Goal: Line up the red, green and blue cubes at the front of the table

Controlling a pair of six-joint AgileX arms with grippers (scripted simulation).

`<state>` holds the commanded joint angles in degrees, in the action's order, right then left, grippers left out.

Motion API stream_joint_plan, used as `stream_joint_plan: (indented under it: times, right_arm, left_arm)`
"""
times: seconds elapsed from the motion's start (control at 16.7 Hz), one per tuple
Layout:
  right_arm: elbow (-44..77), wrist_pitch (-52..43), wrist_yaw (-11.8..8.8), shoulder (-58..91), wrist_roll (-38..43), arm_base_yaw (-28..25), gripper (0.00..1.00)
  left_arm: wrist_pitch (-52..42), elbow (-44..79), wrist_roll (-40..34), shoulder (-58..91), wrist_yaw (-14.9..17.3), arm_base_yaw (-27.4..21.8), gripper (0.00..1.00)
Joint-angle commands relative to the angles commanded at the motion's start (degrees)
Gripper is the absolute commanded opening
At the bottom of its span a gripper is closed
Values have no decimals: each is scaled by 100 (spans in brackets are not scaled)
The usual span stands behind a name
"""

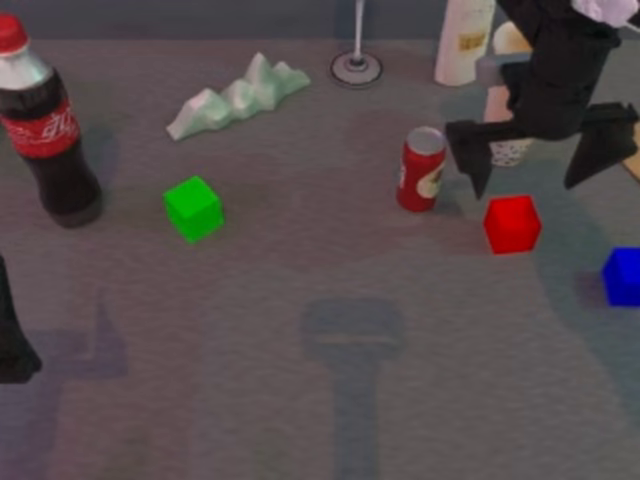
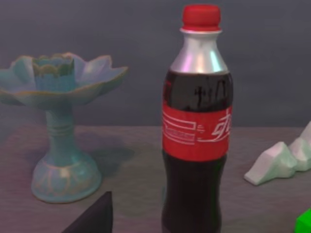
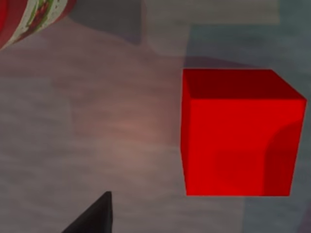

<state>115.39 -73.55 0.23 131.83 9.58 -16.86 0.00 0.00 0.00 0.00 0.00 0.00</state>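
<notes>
The red cube (image 1: 512,224) rests on the grey table (image 1: 300,330) at the right, just in front of my right gripper (image 1: 530,165). That gripper hangs above the table with its fingers spread wide and nothing between them. In the right wrist view the red cube (image 3: 238,136) fills the frame's right side, with one dark fingertip (image 3: 95,218) at the lower left. The blue cube (image 1: 622,277) lies at the right edge. The green cube (image 1: 193,208) sits left of centre, and its corner (image 2: 305,223) shows in the left wrist view. My left arm (image 1: 12,345) is parked at the left edge, open.
A red soda can (image 1: 421,170) stands left of the red cube, close to one right finger. A cola bottle (image 1: 45,120) stands back left, near a pale rock ornament (image 1: 235,98). A white bottle (image 1: 463,40) and round stand base (image 1: 357,67) are at the back. A lotus stand (image 2: 58,126) shows beside the bottle.
</notes>
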Motion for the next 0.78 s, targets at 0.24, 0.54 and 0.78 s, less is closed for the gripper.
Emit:
stream_joint_plan:
  times: [0.24,0.54,0.78]
  right_arm:
    - [-101,105,0,15,-11,22,100]
    - [-867,1204,3,291,2,3,100]
    - [-1281,1742,5,461,14,-9,100]
  left_arm:
    - [0,0,0,0,0,0,100]
    - [0,0,0,0,0,0,100]
    - [0,0,0,0,0,0,100]
